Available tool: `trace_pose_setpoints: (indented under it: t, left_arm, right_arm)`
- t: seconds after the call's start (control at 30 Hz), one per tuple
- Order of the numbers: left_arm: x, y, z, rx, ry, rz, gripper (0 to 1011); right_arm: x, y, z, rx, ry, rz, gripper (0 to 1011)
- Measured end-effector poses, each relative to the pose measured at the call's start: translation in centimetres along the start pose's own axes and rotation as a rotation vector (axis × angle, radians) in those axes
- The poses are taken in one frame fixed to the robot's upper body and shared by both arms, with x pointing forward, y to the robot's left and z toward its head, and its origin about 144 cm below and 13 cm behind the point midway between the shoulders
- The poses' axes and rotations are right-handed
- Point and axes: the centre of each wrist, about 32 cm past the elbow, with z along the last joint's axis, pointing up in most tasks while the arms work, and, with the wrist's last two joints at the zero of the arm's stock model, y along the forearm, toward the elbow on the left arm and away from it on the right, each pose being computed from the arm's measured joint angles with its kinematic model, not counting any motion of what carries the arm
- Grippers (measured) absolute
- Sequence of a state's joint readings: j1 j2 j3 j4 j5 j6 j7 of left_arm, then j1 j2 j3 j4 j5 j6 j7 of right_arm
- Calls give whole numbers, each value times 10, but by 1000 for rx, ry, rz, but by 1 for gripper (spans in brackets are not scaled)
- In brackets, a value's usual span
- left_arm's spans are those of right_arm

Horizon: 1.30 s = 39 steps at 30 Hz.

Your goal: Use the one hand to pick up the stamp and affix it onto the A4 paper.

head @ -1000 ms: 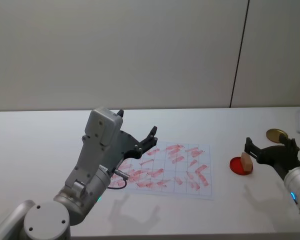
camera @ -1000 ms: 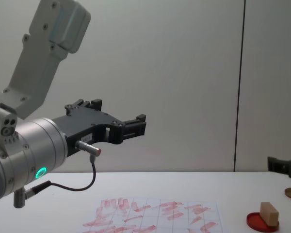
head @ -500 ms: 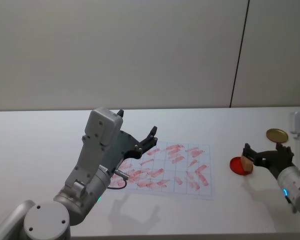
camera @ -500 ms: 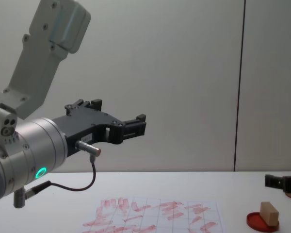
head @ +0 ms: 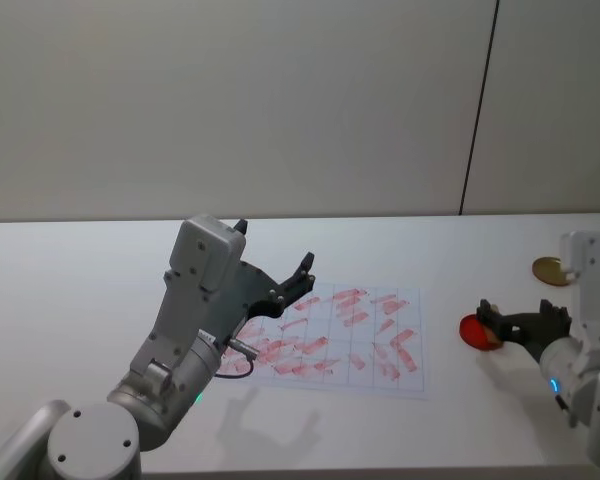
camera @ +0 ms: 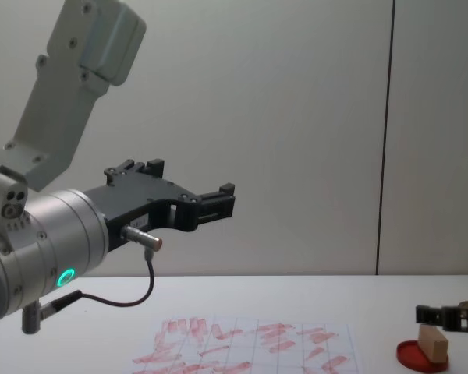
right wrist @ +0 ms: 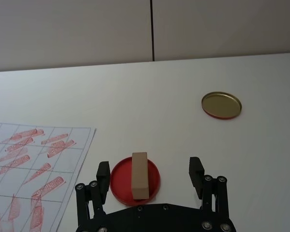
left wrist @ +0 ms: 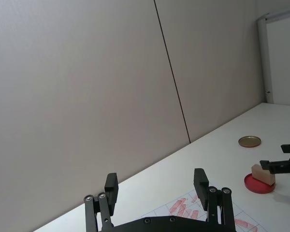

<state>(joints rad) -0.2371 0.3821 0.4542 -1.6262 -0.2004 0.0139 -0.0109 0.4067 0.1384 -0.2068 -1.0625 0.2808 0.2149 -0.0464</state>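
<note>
Stamp (right wrist: pixel 139 175) rests on red disc (right wrist: pixel 121 182); right end effector (right wrist: pixel 149 167), spread, just beside.

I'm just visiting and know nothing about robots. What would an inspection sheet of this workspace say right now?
Surface: white table, smooth.
Job's things: wooden stamp rests on the red disc; A4 paper, covered in red marks, lies flat on the disc's left.
Clutter: brass-coloured disc beyond the red disc.
Grippers: right gripper open, fingers not yet around the stamp; left gripper open, held high on the left.
Cables: black cable hangs under the left gripper.
Surroundings: plain wall with one dark seam.
</note>
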Motion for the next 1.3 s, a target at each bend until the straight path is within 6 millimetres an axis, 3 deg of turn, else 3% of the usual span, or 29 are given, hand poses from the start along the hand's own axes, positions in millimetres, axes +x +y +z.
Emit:
trace_pose_setpoints:
  t: [0.5,0.73,1.3]
  left_arm:
    - [0,0,0,0,0,0,993]
    - [0,0,0,0,0,0,993]
    - [0,0,0,0,0,0,993]
  right_arm:
    - [-6,18,-11,-46,-33,12,998]
    - [-8,22,-13,-58,-51,14,880]
    - [-12,30,-19,-86,-84,-1,317]
